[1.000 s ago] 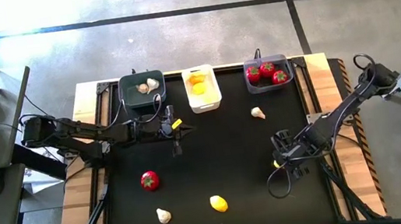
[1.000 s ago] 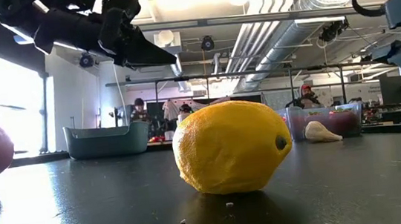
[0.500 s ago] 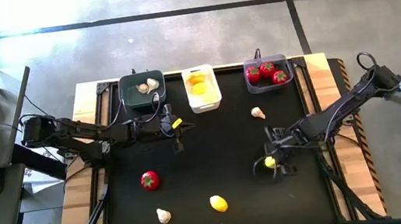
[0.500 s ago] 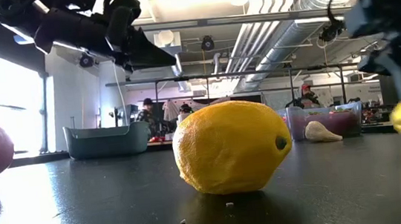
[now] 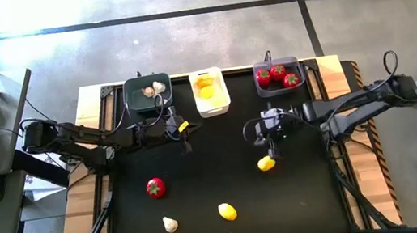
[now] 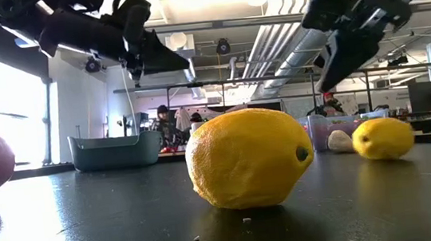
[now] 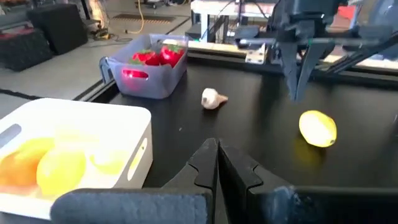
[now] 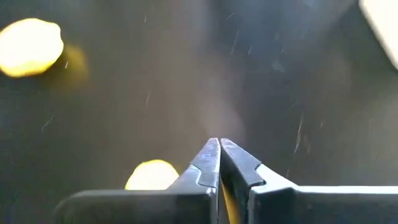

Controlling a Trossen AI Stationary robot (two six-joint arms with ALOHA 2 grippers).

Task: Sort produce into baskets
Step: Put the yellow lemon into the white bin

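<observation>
Produce lies in two places: some sits in the baskets at the far edge of the black table [image 5: 221, 147], and some waits on the mat. The left dark basket [image 5: 146, 94] has whitish garlic pieces, the white basket [image 5: 209, 92] has yellow ones, and the right basket [image 5: 277, 75] has red ones. On the mat there is a red piece [image 5: 155, 188], a garlic piece [image 5: 170, 224], a lemon [image 5: 227, 210] near the front, and a second lemon [image 5: 266, 163] just beside the right gripper [image 5: 270, 142]. One more garlic piece [image 7: 213, 98] shows near the red basket in the left wrist view. The right gripper has its jaws pressed together with nothing between them, above the mat close to that second lemon. The left gripper [image 5: 185, 144] waits near the white basket, jaws together and empty too. The lemon looks like a small, light, hard toy, though I cannot be sure from here. Its smooth round skin may slip or roll, so it is best pinched across its fat middle, with jaws opened wide first.
</observation>
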